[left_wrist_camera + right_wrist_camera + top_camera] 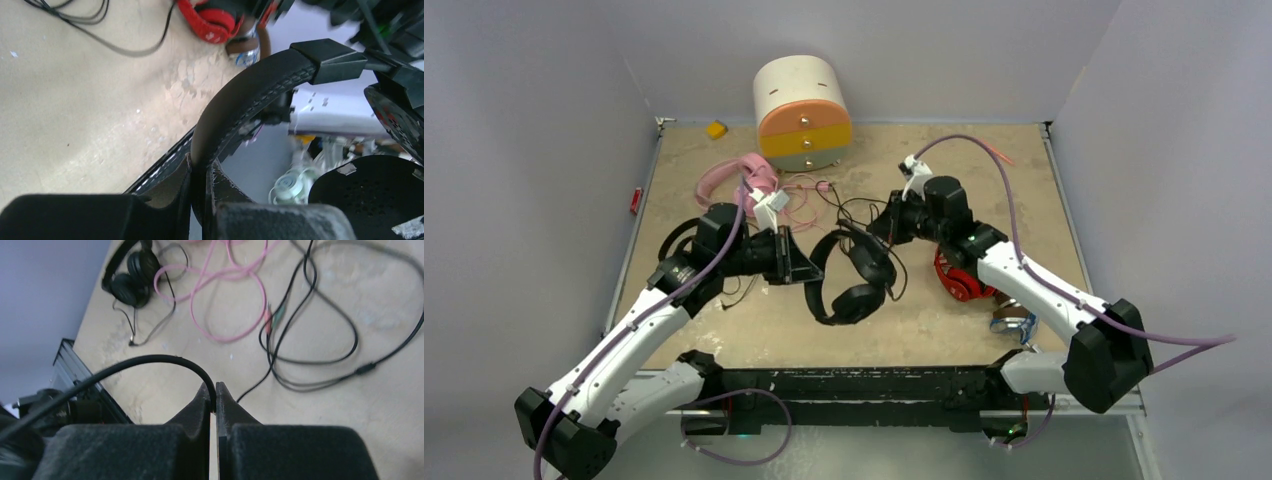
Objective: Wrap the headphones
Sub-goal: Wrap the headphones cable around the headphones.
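- Left tool [202, 172] clamps the band [250, 95] of the black headphones [856, 285] above centre of tabletop [684, 150]; cups point toward right arm [1024, 285].
- Right tool [216, 397] pinches black cable [145, 361].
- Beige tabletop, grey walls [524, 120].

Matt, stitched black headphones [250, 95] above dull, mottled beige table [75, 100].

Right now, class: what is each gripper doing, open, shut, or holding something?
Left gripper: closed on the black headphones' headband.
Right gripper: closed on a thin black cable.
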Controlling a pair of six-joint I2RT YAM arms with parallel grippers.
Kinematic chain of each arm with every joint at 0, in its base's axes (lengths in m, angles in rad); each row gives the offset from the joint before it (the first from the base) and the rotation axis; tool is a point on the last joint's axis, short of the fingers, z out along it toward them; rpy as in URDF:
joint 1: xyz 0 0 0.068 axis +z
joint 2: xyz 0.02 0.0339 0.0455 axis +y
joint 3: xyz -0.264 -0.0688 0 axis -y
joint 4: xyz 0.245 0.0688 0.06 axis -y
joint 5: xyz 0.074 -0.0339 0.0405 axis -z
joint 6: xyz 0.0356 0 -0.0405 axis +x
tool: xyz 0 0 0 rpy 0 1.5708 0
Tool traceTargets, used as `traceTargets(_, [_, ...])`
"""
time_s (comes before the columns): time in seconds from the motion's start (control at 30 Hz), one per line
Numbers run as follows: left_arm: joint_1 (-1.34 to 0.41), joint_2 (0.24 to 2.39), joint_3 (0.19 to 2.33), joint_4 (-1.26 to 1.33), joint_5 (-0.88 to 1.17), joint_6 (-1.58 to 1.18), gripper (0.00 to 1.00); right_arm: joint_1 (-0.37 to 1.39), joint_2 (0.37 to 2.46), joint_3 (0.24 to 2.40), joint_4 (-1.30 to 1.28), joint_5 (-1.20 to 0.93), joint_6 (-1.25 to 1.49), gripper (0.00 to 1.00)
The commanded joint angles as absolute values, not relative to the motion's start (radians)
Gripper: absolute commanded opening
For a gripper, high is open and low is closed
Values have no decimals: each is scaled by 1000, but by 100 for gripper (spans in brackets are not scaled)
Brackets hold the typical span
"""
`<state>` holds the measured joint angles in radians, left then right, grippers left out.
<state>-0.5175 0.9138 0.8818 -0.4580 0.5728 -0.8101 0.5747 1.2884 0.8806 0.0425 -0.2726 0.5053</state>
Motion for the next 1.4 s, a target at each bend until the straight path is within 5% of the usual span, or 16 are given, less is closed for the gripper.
traceTargets(0.0, [-573, 885, 834, -452, 643, -644, 0, 551, 1290, 1009, -39, -223, 431, 0])
traceTargets(0.23, [-849, 949, 865, -549, 352, -538, 0, 547, 1284, 1126, -44, -305, 304, 0])
traceTargets(0.53, [-867, 1025, 935, -630, -30, -536, 0, 547, 1254, 1156, -85, -297, 230, 0])
traceTargets(0.97, [-871, 1085, 996, -594, -19, -446, 0, 567, 1296, 1208, -94, -450, 133, 0])
traceTargets(1.37, [-921, 1105, 1028, -571, -37, -423, 0, 629, 1407, 1269, -161, -256, 135, 0])
